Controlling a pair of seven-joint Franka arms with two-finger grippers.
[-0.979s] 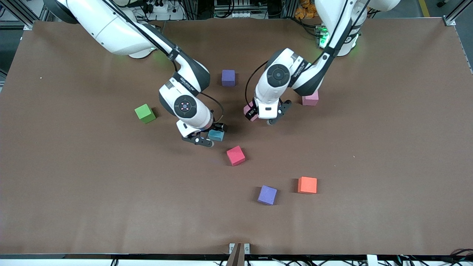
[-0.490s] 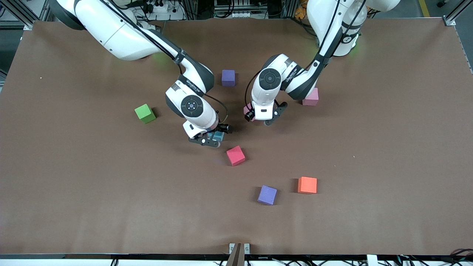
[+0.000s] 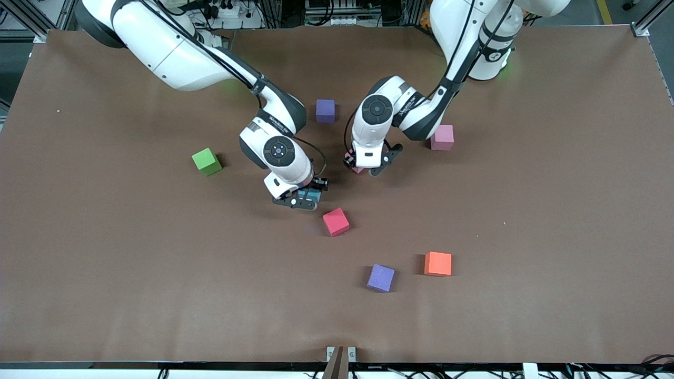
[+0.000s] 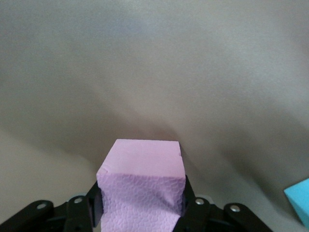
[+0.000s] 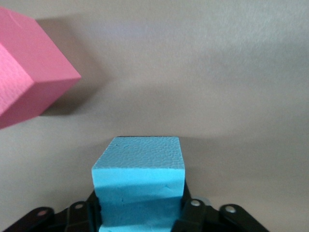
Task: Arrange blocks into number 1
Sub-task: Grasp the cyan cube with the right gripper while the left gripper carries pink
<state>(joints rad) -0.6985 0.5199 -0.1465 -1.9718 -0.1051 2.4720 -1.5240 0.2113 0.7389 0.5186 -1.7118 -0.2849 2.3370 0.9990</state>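
Cubes matte foam, pebbled: teal cube [image 5: 140, 186], pink cube [image 4: 142, 191].

Five small matte foam cubes are the subject. One light pink block [image 4: 142, 186] sits clamped between the left gripper [image 3: 367, 167] fingers, squarely held, its pebbled face turned to the wrist camera. The second light pink block [image 3: 442, 137] rests flat on the tabletop toward the left arm's end. The teal-blue block [image 5: 140, 186] is pinched in the right gripper [image 3: 303, 199], possibly just touching the tabletop. The crimson red block [image 3: 336, 221] lies close by, turned slightly askew. The indigo-purple block [image 3: 325, 110] sits farthest from the front camera.
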